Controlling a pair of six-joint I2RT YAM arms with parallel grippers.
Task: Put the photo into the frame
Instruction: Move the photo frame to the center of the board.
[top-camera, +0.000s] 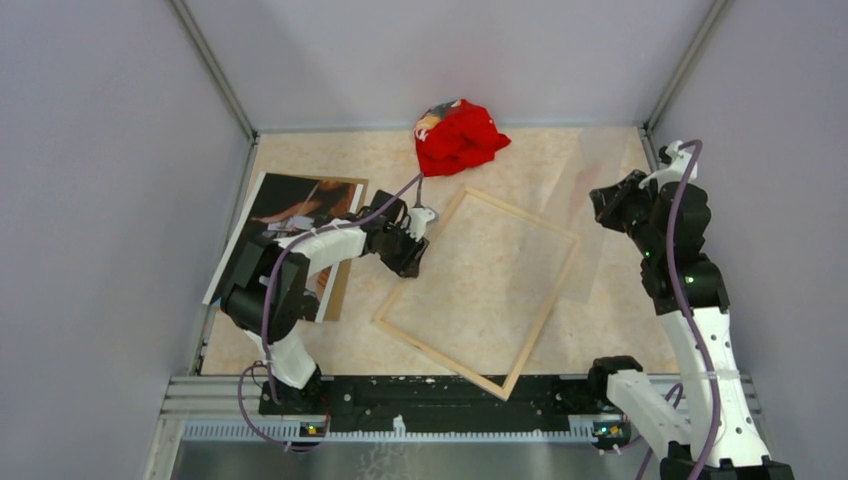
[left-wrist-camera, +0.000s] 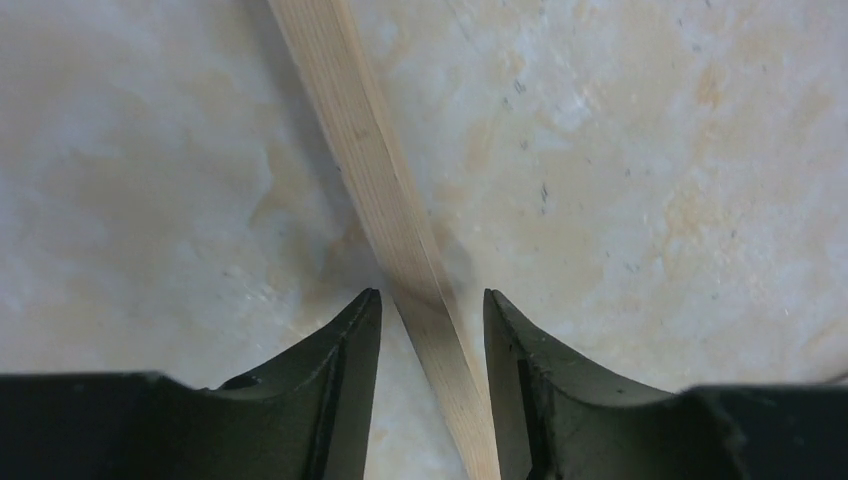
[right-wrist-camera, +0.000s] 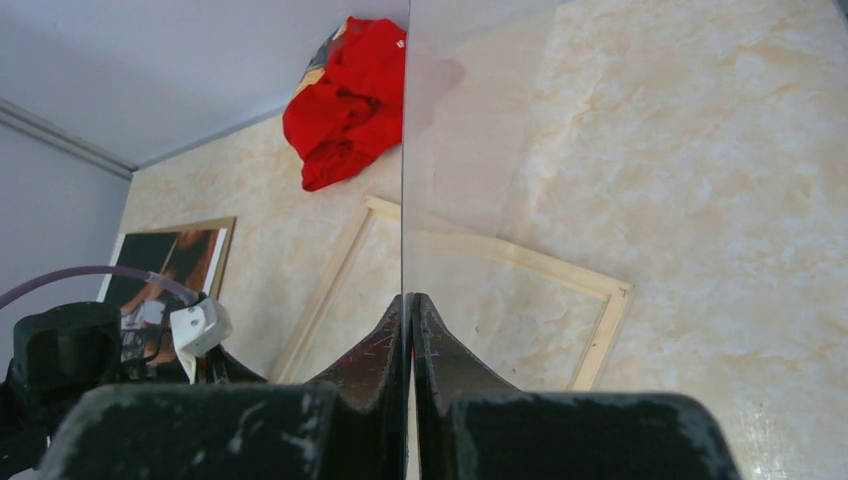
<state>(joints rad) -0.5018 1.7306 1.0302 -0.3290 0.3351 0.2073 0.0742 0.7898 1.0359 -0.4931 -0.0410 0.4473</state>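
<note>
The frame (top-camera: 546, 305), pale wood edges up, lies tilted on the table's middle with no pane in it. My left gripper (top-camera: 412, 252) is open and straddles its left rail (left-wrist-camera: 370, 150); the fingers stand either side of the wood with gaps. My right gripper (top-camera: 603, 205) is shut on the clear pane (top-camera: 590, 250) and holds it raised at the right, over the frame's right edge. In the right wrist view the gripper (right-wrist-camera: 410, 298) pinches the pane's (right-wrist-camera: 600, 150) edge, with the frame (right-wrist-camera: 600, 330) seen through it. The photo (top-camera: 290, 205), dark with orange-brown patches, lies at the left.
The photo rests on a brown backing board (top-camera: 340, 280) against the left wall. A crumpled red cloth (top-camera: 458, 135) lies at the back middle, also in the right wrist view (right-wrist-camera: 350, 100). Grey walls close in three sides.
</note>
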